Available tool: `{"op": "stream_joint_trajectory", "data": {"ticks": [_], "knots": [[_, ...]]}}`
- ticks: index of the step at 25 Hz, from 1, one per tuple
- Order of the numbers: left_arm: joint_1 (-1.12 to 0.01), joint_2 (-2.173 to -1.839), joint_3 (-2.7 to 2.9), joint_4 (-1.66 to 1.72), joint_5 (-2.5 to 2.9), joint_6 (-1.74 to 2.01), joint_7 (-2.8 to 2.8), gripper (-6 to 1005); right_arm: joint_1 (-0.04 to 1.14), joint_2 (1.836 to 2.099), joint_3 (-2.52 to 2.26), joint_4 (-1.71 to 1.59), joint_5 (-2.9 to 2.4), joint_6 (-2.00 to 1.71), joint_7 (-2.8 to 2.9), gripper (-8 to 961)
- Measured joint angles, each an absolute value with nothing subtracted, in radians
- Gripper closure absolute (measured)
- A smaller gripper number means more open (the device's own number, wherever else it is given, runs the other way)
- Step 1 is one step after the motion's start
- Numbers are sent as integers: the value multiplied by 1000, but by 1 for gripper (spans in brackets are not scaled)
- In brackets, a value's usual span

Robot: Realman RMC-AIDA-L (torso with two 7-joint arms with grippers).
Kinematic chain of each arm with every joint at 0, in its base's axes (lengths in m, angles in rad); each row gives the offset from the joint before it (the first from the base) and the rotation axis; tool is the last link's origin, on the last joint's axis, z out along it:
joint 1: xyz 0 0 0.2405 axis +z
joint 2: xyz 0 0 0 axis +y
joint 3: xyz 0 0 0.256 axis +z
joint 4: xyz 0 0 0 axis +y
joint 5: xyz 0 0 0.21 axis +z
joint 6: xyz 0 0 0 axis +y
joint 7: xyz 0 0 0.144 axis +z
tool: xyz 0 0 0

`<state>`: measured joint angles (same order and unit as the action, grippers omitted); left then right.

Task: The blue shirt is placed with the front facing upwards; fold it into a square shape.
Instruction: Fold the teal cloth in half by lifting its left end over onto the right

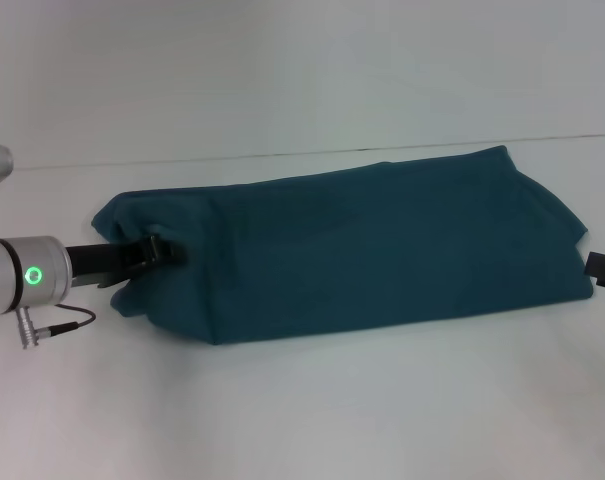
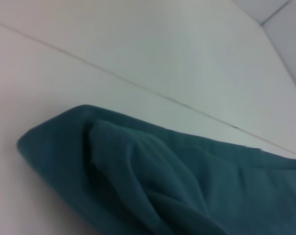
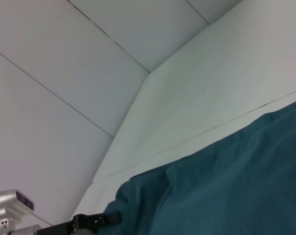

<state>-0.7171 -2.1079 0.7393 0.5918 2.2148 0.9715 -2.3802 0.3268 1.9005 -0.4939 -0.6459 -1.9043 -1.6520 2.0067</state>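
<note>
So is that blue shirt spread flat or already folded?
Folded, partly: the blue shirt lies as a long band, no sleeves, collar or lettering showing. The left tool is at one end.

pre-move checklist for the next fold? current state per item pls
1. Shirt already folded into a long band across the table: ok.
2. Square shape reached: not ok, the band is far longer than it is deep.
3. Left pincer at the band's left end, on the cloth: ok.
4. Left pincer actually gripping fabric: cannot tell.
5. Right pincer at the band's right end: ok; only its tip shows at the picture's edge, open, not gripping.
6. Left end lying flat: not ok, it is bunched and rumpled.
</note>
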Motion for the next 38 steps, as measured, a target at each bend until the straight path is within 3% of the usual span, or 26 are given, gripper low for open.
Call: {"op": "stream_joint_trajectory", "data": {"ticks": [7, 17, 29, 38], "knots": [[-680, -2074, 637, 595, 2073, 1127, -2240, 888, 328, 1899, -492, -646, -1902, -1647, 2011, 70], [-609, -2043, 481, 599, 2092, 1176, -2227, 892, 328, 1899, -489, -645, -1899, -1643, 2015, 71], [-602, -2001, 294, 652, 2392, 1139, -2316, 881, 325, 1899, -482, -631, -1904, -1635, 2017, 70], [-588, -1998, 280, 713, 2495, 1080, -2426, 874, 322, 1897, -482, -623, -1905, -1632, 2017, 69]]}}
